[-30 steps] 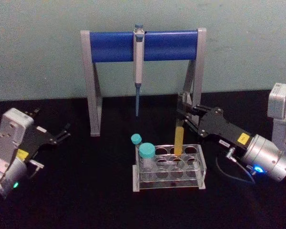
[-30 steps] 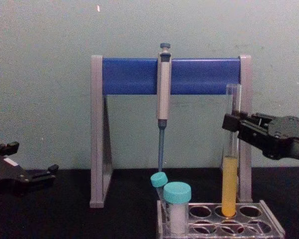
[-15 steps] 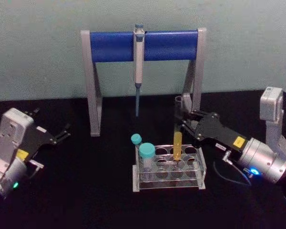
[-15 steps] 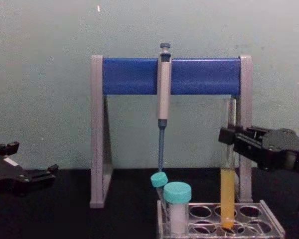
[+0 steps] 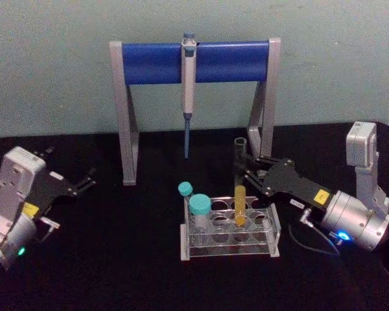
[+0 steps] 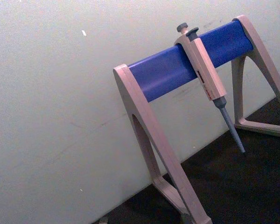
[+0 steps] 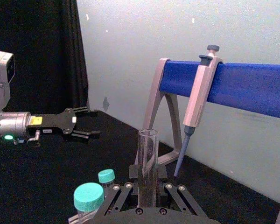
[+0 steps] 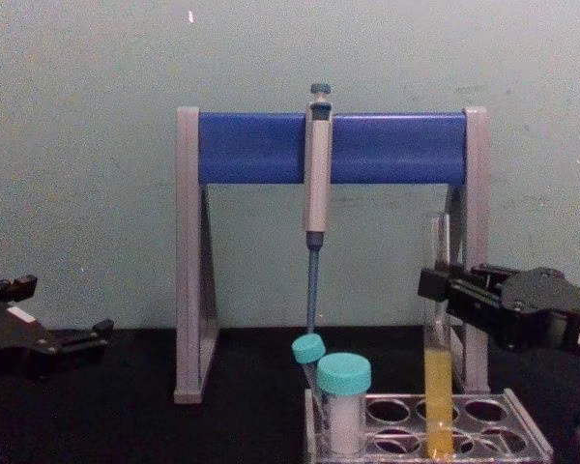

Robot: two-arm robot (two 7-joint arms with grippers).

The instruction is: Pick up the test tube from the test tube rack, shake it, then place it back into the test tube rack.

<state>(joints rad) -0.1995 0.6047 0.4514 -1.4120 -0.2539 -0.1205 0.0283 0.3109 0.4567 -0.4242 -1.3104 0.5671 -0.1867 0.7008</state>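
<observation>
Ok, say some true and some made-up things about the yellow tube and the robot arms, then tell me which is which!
1. The test tube has yellow liquid in it. True.
2. The right gripper holds the test tube in its fingers. True.
3. The test tube hangs high above the test tube rack. False: it stands upright in a rack hole.
4. The left gripper grips the pipette. False: it is open and empty, left of the rack; the pipette hangs on the blue stand.

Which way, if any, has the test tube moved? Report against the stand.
Yes, downward. Held by the right end effector, the test tube sank into the test tube rack; its top went from level with the stand's blue bar to below it.
</observation>
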